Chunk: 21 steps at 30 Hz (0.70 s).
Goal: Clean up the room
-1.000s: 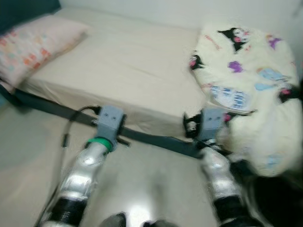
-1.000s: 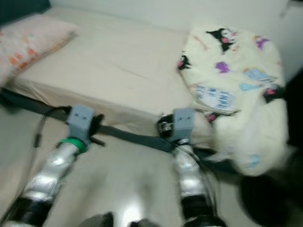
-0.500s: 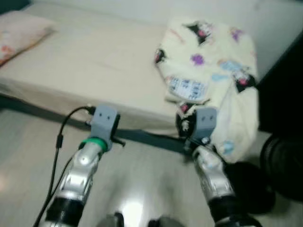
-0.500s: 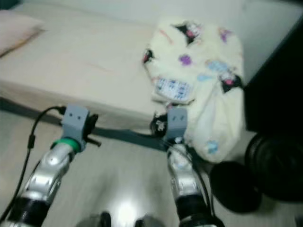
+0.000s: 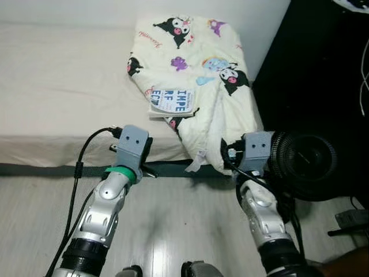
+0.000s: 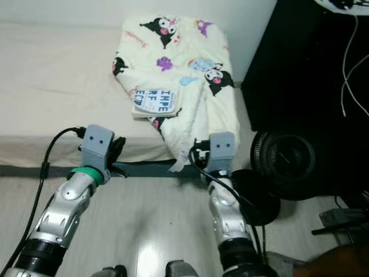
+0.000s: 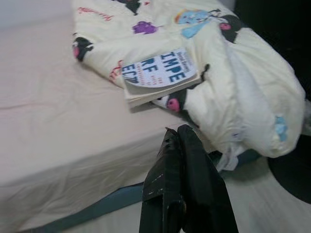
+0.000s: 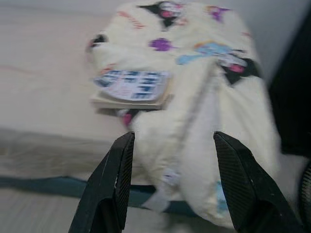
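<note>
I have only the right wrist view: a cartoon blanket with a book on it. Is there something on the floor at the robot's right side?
Observer: Yes. A round black fan stands on the floor just right of the right gripper.
Operator: And the left gripper, is it open or shut?
Observer: The left gripper is shut. It hovers at the edge of the bed, to the left of the blanket.

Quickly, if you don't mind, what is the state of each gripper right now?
Left gripper: closed, holding nothing, near the bed edge.
Right gripper: open, empty, facing the quilt.
</note>
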{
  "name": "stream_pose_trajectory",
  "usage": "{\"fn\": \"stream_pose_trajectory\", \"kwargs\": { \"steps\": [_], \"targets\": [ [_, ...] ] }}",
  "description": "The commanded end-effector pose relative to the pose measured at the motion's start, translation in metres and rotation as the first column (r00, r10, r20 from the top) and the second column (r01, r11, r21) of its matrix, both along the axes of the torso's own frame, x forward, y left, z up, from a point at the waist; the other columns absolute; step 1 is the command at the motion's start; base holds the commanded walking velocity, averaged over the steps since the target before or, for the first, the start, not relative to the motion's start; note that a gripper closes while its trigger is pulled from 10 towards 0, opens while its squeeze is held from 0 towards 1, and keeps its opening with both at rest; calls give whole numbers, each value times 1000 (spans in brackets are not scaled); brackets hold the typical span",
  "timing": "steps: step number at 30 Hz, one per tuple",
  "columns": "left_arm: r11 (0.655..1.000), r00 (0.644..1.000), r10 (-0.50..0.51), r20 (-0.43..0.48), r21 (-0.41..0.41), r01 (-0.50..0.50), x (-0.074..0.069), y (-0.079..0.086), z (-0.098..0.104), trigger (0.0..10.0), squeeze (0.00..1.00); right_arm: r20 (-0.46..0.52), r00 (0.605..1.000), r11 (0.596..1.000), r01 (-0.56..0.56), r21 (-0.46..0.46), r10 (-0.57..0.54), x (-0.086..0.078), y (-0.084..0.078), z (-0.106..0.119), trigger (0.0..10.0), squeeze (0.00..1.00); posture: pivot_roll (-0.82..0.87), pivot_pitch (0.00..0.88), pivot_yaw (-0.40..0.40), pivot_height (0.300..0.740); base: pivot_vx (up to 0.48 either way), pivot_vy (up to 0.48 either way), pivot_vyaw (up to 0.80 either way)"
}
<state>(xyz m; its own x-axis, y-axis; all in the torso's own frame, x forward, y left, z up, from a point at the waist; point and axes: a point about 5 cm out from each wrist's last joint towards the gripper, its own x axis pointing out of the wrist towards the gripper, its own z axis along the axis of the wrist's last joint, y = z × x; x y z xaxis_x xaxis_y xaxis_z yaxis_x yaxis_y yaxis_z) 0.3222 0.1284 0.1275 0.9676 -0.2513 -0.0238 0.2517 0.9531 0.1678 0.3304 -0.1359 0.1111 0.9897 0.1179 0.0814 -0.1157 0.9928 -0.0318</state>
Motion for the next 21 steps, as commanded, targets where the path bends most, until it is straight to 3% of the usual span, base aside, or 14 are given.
{"fn": "stream_pose_trajectory", "kwargs": {
  "steps": [1,21],
  "targets": [
    [1000,1000,8,-18,5,-8,-2,2,-7,10000,0,-1,1000,1000,3,-1,-3,-1,-2,-1,10000,0,12,91,49,726,480,0,0],
    [1000,1000,4,-12,4,-4,-2,0,-7,10000,0,2,1000,1000,-1,-6,1,-2,-2,-1,10000,0,9,94,46,726,477,0,0]
  ]
}}
